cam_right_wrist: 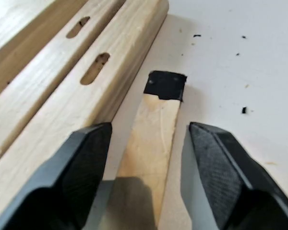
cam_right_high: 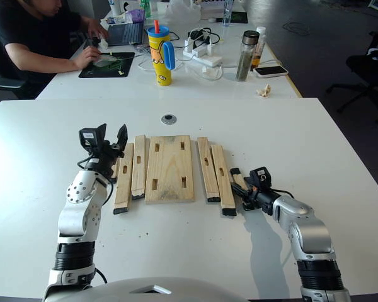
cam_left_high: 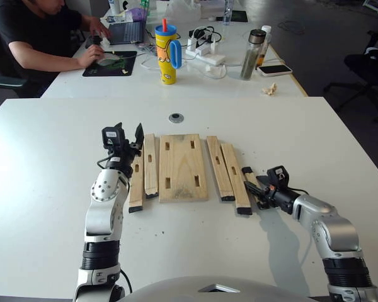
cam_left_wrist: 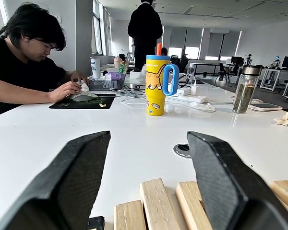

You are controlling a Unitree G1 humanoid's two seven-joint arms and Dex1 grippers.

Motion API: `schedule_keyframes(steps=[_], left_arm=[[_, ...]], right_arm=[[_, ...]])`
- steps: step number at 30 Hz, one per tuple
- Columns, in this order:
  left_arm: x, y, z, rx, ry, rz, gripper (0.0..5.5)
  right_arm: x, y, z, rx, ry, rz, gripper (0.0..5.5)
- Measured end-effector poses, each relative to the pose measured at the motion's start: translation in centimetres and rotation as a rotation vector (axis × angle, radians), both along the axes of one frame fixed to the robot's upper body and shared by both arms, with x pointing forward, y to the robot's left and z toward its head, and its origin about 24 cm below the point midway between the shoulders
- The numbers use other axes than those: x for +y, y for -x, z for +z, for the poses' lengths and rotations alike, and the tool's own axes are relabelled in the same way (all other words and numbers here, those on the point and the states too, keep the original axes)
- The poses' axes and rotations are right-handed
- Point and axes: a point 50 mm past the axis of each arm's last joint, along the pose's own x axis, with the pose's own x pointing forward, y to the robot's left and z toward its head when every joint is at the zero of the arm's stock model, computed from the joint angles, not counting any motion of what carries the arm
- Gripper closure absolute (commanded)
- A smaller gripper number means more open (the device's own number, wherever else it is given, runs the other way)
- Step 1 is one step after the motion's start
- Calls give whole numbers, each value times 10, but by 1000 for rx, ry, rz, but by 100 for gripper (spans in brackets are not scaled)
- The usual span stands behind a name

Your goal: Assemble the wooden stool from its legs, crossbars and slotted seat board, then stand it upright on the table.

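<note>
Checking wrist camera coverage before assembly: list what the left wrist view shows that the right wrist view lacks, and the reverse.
Left wrist view, not the right: a yellow mug, a glass bottle, the table's round grommet, the left gripper, open. Right wrist view, not the left: a thin black-tipped crossbar lying between the open fingers of the right gripper. Both: the white table and wooden legs.

White table (cam_left_high: 50, 157) bears seat board (cam_left_high: 183, 167) (legs (cam_left_high: 220, 168) flanking).
</note>
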Motion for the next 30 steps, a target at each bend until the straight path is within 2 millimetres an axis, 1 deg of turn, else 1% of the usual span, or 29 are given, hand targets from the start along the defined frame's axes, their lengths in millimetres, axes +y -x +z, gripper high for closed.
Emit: schedule_keyframes(steps=[8, 11, 13, 14, 15, 20, 22, 24, 26, 29, 30], left_arm=[[-1, 0, -2, 5, 3, -1, 252], [-4, -3, -4, 14, 3, -14, 252], [-6, -5, -2, 6, 2, -21, 252], [-6, -7, 0, -3, 2, -24, 252], [-7, -8, 0, -5, 2, -26, 252], [-9, -15, -3, 3, 0, -48, 252], [-11, -20, 0, -4, 13, -74, 252], [-12, -24, 4, -10, 74, -115, 252], [-11, -27, 10, -15, 154, -155, 252], [-14, -31, 14, 19, 314, -254, 252], [-18, -31, 16, 40, 383, -314, 252]], right_arm=[[-1, -3, -2, 4, 60, 11, 250], [0, -4, -4, 16, 64, -4, 293], [0, -7, -5, 17, 73, -8, 320], [0, -9, -6, 11, 90, -10, 325], [0, -11, -6, 1, 109, -17, 343], [-10, -31, -8, -93, 235, -126, 412], [-11, -40, -7, -146, 274, -155, 415], [-6, -45, -7, -194, 246, -170, 415], [4, -49, -5, -244, 188, -166, 416], [18, -59, 15, -374, 86, -155, 416], [24, -63, 27, -441, 49, -130, 416]])
